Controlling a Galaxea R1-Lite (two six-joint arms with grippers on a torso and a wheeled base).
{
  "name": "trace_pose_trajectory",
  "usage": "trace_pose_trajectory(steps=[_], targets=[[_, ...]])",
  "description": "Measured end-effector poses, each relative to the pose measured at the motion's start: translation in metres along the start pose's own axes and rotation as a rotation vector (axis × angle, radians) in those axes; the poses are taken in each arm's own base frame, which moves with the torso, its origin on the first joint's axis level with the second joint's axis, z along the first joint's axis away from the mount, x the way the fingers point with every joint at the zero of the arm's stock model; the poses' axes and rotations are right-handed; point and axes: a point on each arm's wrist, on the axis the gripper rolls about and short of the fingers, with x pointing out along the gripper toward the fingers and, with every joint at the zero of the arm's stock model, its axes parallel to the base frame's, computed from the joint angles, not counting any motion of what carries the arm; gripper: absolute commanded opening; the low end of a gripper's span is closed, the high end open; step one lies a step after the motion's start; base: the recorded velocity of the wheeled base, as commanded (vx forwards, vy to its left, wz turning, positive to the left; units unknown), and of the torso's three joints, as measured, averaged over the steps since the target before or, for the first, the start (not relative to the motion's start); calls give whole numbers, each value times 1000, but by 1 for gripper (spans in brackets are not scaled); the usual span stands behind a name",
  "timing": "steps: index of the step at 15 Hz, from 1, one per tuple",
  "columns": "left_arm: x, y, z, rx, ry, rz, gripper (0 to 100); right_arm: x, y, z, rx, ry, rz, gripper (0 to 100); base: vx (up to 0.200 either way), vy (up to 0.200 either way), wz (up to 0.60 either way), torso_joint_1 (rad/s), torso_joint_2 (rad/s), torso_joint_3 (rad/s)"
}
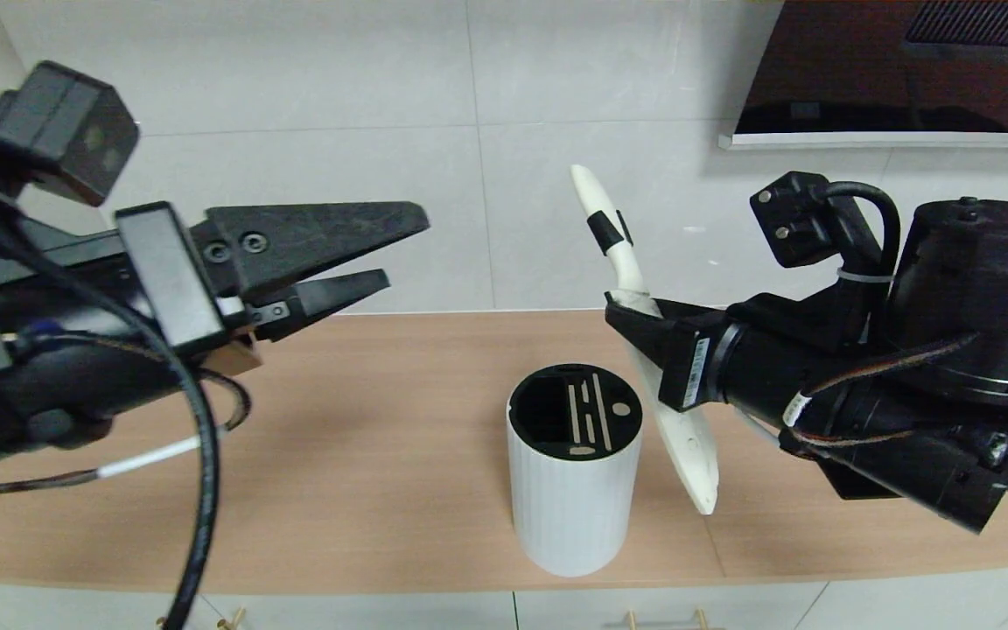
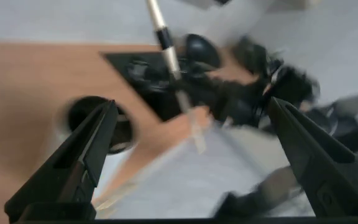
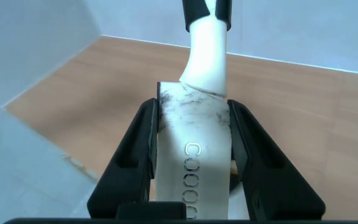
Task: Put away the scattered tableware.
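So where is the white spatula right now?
In the head view, the white spatula is clamped in the right gripper at centre-right, held off the wooden counter just right of the white utensil holder.

Matte black arms, tapered fingers, looping cables, white zip ties

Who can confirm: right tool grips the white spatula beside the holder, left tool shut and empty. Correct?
Not quite. The left tool is open, not shut; the left wrist view shows its jaws spread wide. The rest holds: it is empty, and the right tool grips the white spatula beside the holder.
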Motion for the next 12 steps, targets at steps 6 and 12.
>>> trace_pose_trajectory(steps=[6,12], targets=[[75,31,-34,-34,-61,39,100,0,28,-16,11,48,68,0,0,0,0,0,0,0],[95,41,-55,-49,-18,76,100,-3,41,-26,6,82,109,0,0,0,0,0,0,0]])
